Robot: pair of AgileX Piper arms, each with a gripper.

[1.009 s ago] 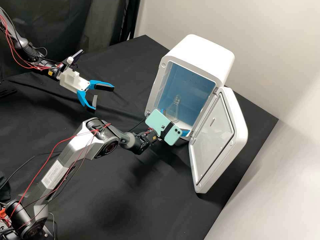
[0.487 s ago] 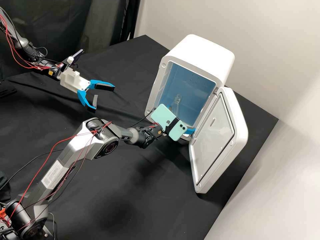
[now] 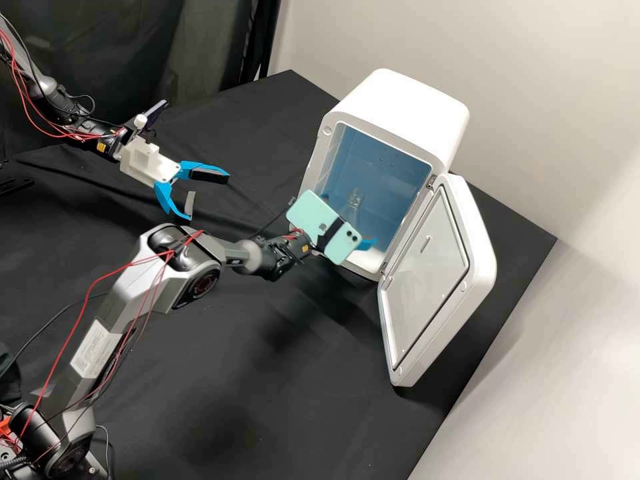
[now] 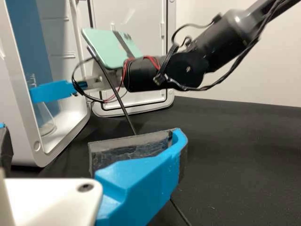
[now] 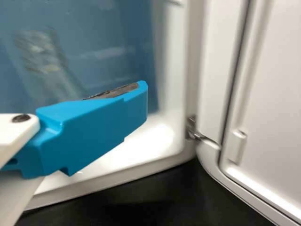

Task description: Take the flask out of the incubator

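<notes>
High view: left gripper (image 3: 207, 195) jaws spread apart; right gripper (image 3: 363, 239) at incubator (image 3: 400, 107) mouth, jaws unclear.

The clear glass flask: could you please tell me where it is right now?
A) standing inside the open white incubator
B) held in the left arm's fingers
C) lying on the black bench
A: the clear glass flask stands inside the white incubator, whose door hangs open.

White incubator (image 3: 400, 107) stands open on black bench (image 3: 267, 373).
</notes>
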